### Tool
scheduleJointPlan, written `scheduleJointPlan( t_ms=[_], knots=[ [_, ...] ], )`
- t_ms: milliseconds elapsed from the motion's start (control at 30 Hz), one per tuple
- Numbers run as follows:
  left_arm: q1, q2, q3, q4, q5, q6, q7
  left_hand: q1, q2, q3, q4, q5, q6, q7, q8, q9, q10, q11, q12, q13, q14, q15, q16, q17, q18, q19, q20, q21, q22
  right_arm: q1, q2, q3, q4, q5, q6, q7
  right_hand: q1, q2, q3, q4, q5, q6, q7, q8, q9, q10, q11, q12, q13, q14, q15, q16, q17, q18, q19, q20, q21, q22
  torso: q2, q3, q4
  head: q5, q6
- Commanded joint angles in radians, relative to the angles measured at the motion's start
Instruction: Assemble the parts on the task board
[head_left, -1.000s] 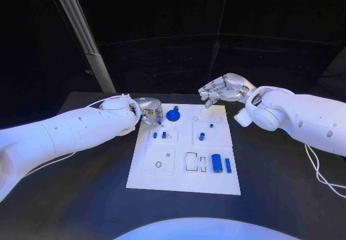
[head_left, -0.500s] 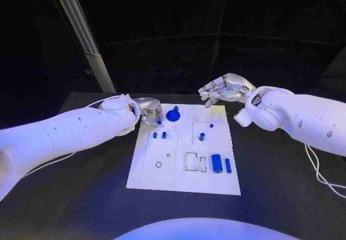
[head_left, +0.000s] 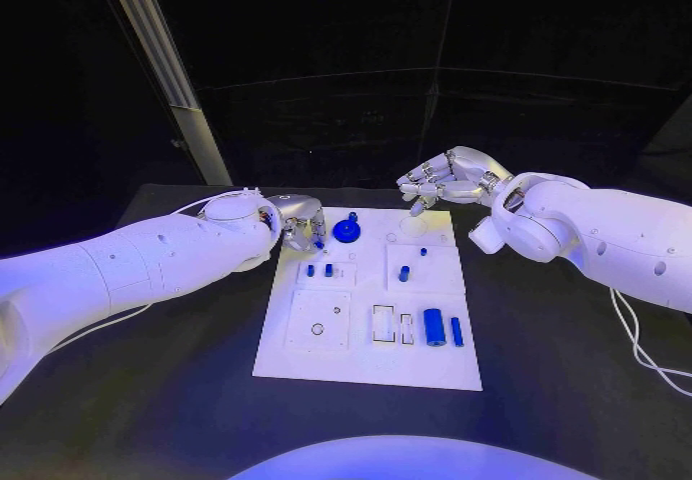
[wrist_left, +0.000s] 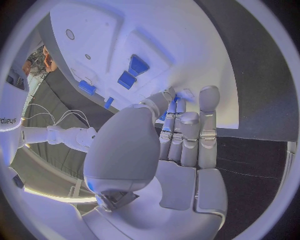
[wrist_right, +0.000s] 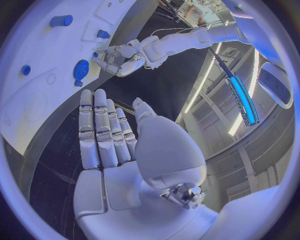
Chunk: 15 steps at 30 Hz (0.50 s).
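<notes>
1. The left hand sits at the task board's far-left corner, its fingertips around a small blue part.
2. The right hand hovers with fingers side by side and holding nothing, above the board's far edge.
3. A blue gear stands beside the left hand.

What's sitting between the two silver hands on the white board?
The round blue gear-like part stands between the left hand and right hand, per the head view.

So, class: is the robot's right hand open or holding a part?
Open. The right hand hovers past the far edge of the task board, its fingers straight, side by side, with nothing in them.
</notes>
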<state>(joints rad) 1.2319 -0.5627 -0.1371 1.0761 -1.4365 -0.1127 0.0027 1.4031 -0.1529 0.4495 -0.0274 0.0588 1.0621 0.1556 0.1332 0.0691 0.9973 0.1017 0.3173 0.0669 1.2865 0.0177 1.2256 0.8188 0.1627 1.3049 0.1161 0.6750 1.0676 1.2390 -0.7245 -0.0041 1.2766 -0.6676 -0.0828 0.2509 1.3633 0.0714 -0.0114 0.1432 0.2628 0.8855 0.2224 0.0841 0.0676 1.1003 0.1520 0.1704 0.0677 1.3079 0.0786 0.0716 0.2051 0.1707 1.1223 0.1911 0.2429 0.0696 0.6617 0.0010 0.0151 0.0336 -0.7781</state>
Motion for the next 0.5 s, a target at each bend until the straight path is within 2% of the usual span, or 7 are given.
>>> scheduleJointPlan(
  t_ms=[33,233,500],
  knots=[
    [-0.011,0.002,-0.009,-0.005,-0.032,0.053,-0.025,0.004,0.006,0.01,0.001,-0.003,0.013,0.0,-0.003,0.001,0.014,-0.002,-0.003,0.001,0.009,-0.002,0.005,0.004,-0.005,0.009,-0.001,0.01,0.006,0.002,0.0,0.001,0.001,0.0,-0.003,0.009,-0.009,0.0,0.001,0.005,-0.002,-0.004,0.003,0.006,0.0,-0.008,-0.001,0.006,0.0,0.002,0.007,-0.002,-0.001,0.013,0.007,0.001,-0.004,0.0,0.0,0.0002,-0.0002,0.0,0.0],
    [-0.011,0.008,-0.014,-0.009,-0.039,0.058,-0.027,0.004,0.014,0.019,0.004,-0.003,0.032,-0.005,-0.003,0.002,0.043,-0.008,-0.014,0.0,0.023,-0.007,0.013,0.019,-0.009,0.022,-0.006,0.035,0.021,0.002,0.0,0.001,0.003,-0.012,-0.005,0.009,-0.009,0.0,0.001,0.005,-0.002,-0.004,0.003,0.006,0.0,-0.008,-0.001,0.006,0.0,0.002,0.007,-0.002,-0.001,0.013,0.007,0.001,-0.004,0.0,0.0,0.0004,-0.0001,0.0,-0.001],
    [-0.011,0.015,-0.039,-0.014,-0.057,0.06,-0.027,0.003,0.011,0.02,0.004,-0.004,0.037,-0.007,-0.005,0.002,0.055,-0.011,-0.021,0.0,0.032,-0.009,0.019,0.031,-0.012,0.03,-0.008,0.05,0.03,0.002,-0.001,0.001,0.004,-0.018,-0.007,0.009,-0.009,0.0,0.001,0.005,-0.002,-0.004,0.003,0.006,0.0,-0.008,-0.001,0.006,0.0,0.002,0.007,-0.002,-0.001,0.013,0.007,0.001,-0.004,0.0,0.0,0.0,-0.0002,0.0,-0.003]
  ],
)
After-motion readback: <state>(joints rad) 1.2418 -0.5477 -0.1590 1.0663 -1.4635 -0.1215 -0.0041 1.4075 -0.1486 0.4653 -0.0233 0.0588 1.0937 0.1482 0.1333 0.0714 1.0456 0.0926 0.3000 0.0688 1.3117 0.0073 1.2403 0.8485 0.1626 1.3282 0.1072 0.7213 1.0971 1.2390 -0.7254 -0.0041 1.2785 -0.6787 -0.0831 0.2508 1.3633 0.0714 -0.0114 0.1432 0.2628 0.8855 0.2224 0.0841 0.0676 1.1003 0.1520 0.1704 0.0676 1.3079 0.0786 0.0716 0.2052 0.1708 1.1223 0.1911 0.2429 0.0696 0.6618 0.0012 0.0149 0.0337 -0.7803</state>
